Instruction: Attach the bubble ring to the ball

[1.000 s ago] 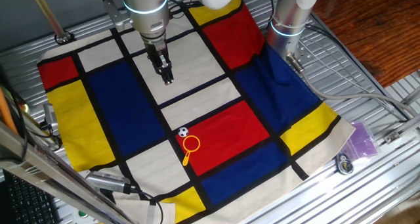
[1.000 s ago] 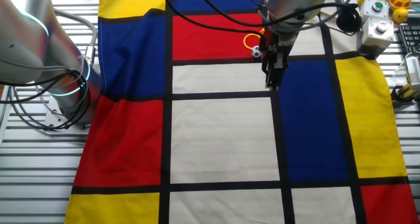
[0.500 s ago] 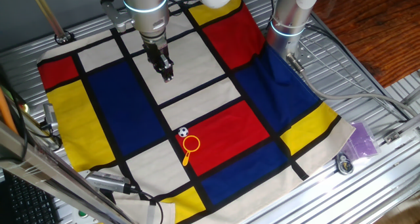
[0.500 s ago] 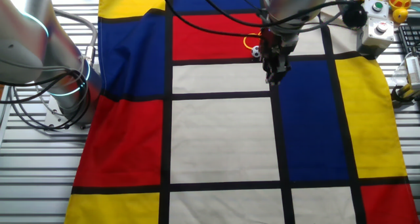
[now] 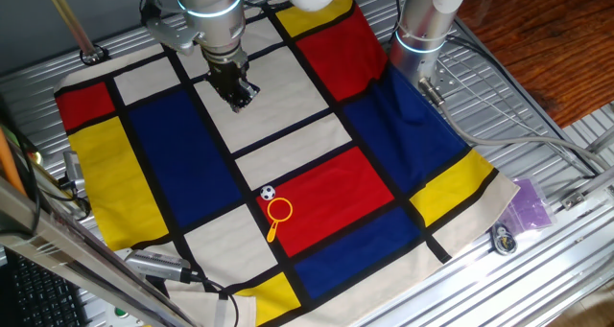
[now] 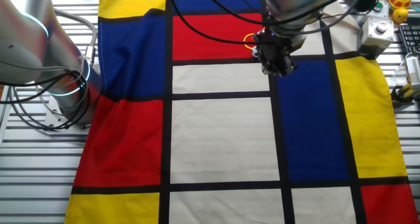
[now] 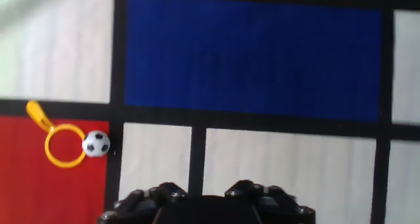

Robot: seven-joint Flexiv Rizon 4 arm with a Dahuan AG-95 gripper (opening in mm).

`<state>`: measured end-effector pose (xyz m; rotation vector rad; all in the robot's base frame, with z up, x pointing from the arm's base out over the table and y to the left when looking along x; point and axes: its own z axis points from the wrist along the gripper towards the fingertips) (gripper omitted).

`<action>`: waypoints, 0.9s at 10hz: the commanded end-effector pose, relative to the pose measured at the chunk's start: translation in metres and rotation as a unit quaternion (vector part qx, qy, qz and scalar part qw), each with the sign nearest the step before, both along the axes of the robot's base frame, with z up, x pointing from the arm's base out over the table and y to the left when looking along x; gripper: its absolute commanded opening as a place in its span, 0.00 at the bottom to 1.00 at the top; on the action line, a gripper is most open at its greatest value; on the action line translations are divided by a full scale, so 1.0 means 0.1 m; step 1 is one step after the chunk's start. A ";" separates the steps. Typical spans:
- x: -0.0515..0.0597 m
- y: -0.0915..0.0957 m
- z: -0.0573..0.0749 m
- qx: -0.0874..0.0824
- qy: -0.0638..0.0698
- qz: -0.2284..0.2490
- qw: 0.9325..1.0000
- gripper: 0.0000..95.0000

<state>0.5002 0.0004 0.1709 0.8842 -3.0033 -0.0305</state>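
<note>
The bubble ring (image 5: 278, 213) and the ball (image 5: 268, 193) lie side by side on the checked cloth (image 5: 173, 145), at the edge of a red panel near a black stripe. From the hand view the ball (image 7: 96, 144) sits just outside the hoop, touching or almost touching its rim, with the ring (image 7: 60, 141) flat on the cloth and its short handle pointing away from the ball. So the ball is not yet inside the hoop, and the joining step seems yet to be done. The gripper (image 5: 237, 94) hangs above a white panel, well apart from both things, probably so that its camera can take in the pair before any approach. In the other fixed view the gripper (image 6: 275, 61) stands in front of the ring, of which only a sliver of yellow shows. The fingers (image 7: 172, 192) show only as dark stubs along the bottom edge of the hand view, and whether they are spread or closed cannot be told; nothing is seen held between them. The cloth, with blocks of red, blue, yellow and white divided by black bands, covers a ribbed metal table (image 5: 537, 135). A second arm's base (image 5: 422, 35) stands at the cloth's far edge, cables trail beside it, and wooden flooring (image 5: 547, 39) shows beyond.
</note>
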 end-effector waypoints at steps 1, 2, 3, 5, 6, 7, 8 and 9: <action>0.01 0.05 -0.02 -0.002 0.003 0.042 0.999 0.00; 0.04 0.15 -0.05 -0.001 0.003 0.059 0.998 0.00; 0.11 0.25 -0.07 -0.001 0.004 0.079 0.997 0.00; 0.25 0.39 -0.11 0.002 0.004 0.108 0.994 0.00; 0.27 0.40 -0.11 -0.007 0.006 0.127 0.992 0.00; 0.27 0.40 -0.11 -0.015 0.007 0.140 0.990 0.00; 0.27 0.40 -0.12 -0.016 0.007 0.138 0.990 0.00; 0.27 0.40 -0.13 -0.016 0.009 0.133 0.991 0.00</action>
